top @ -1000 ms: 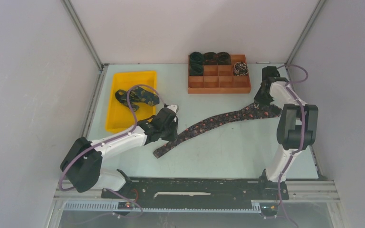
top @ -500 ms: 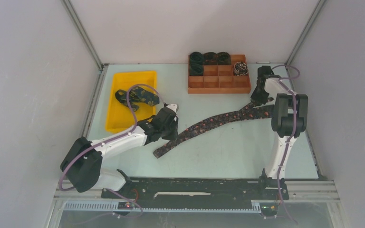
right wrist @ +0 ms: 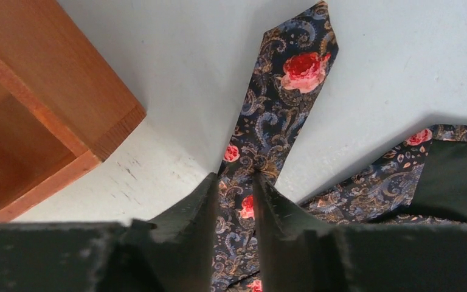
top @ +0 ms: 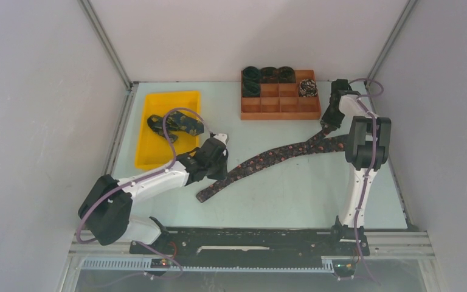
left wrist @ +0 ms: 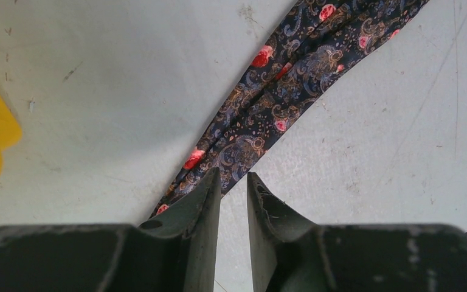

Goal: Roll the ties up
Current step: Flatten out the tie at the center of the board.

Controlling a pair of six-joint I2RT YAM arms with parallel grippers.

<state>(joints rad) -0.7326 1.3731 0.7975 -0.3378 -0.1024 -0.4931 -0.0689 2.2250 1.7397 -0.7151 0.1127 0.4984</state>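
Dark tie [top: 267, 157]: stretched across table [top: 292, 194].
Left gripper [left wrist: 233, 176]: jaws slightly apart at tie's edge.
Right gripper [right wrist: 235, 177]: straddling narrow end; grip unclear.

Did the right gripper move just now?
Yes. The right gripper moved down, closer to the table.
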